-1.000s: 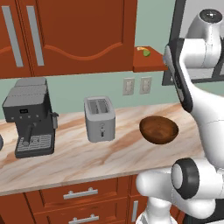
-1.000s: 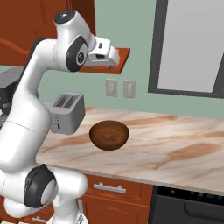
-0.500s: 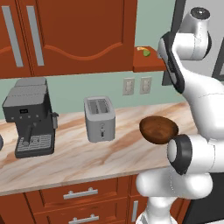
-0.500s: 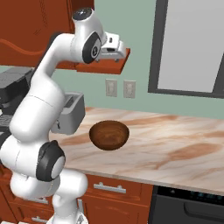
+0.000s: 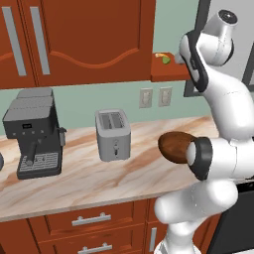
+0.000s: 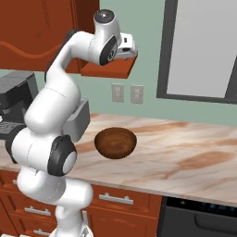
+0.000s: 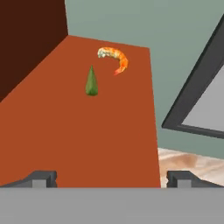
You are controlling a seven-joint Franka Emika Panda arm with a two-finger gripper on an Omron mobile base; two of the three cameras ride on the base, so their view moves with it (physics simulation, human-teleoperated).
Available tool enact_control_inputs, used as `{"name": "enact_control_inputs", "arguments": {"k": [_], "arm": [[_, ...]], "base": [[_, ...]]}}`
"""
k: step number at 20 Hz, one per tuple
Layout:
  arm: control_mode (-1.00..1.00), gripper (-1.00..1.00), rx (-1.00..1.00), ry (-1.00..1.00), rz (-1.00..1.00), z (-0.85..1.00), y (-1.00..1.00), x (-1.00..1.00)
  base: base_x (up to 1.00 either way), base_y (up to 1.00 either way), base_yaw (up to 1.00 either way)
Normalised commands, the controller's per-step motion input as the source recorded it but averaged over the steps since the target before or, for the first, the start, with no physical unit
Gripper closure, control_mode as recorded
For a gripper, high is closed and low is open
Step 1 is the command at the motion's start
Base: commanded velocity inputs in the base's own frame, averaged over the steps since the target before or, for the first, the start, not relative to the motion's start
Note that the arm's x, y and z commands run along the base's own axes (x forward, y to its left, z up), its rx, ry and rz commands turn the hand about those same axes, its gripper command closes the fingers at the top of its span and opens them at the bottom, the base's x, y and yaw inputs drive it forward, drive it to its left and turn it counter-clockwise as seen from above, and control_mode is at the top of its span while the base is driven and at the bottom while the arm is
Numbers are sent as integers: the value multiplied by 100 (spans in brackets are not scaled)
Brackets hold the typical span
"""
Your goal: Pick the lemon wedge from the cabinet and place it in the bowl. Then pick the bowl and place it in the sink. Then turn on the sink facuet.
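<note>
Jaws wide apart over the shelf (image 7: 65, 131); lemon wedge (image 7: 91, 82) looks tiny and slippery, so I'd pinch its flat sides.

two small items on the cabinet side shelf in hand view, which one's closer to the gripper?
The lemon wedge, the plain green pointed piece. It lies nearer the gripper than the curled orange shrimp-like piece, which sits farther along the shelf, toward the wall.

1. The white arm rises steeply from its base, elbow bent, hand raised high.
2. The gripper (image 7: 111, 178) faces forward, fingertips (image 7: 41, 178) spread wide apart, holding nothing.
</note>
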Motion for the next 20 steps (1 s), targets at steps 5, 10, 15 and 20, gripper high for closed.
{"name": "enact_control_inputs", "arguments": {"k": [5, 10, 15, 20], "arm": [[-100, -100, 0, 0, 10, -1, 2, 59], [-100, -100, 0, 0, 1, 0, 10, 31], [-100, -100, 0, 0, 0, 1, 19, 14], [-100, -100, 0, 0, 0, 0, 31, 18]], "base": [[0, 0, 0], [0, 0, 0], [0, 0, 0], [0, 0, 0]]}}
